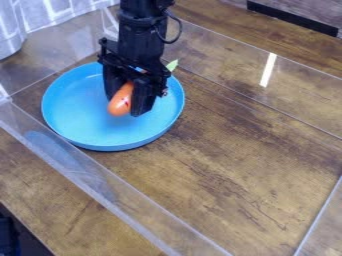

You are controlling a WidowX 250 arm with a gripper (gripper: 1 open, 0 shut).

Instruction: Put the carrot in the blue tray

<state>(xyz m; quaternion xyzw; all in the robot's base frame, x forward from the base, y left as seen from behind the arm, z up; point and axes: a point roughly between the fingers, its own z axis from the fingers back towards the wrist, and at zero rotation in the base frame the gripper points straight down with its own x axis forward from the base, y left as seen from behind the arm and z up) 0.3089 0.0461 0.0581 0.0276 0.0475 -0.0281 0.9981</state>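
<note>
The round blue tray (78, 122) lies on the wooden table at the left. Over its right half hangs my black gripper (131, 104), shut on the orange carrot (123, 99). The carrot shows between the fingers, its body tilted, and its light green tip (173, 65) sticks out at the upper right behind the gripper. I cannot tell whether the carrot touches the tray's floor.
A clear plastic wall (80, 170) runs along the table's front left. A bright glare streak (267, 72) lies on the dark wood (254, 150) to the right. A pale object (11, 30) stands at the far left corner.
</note>
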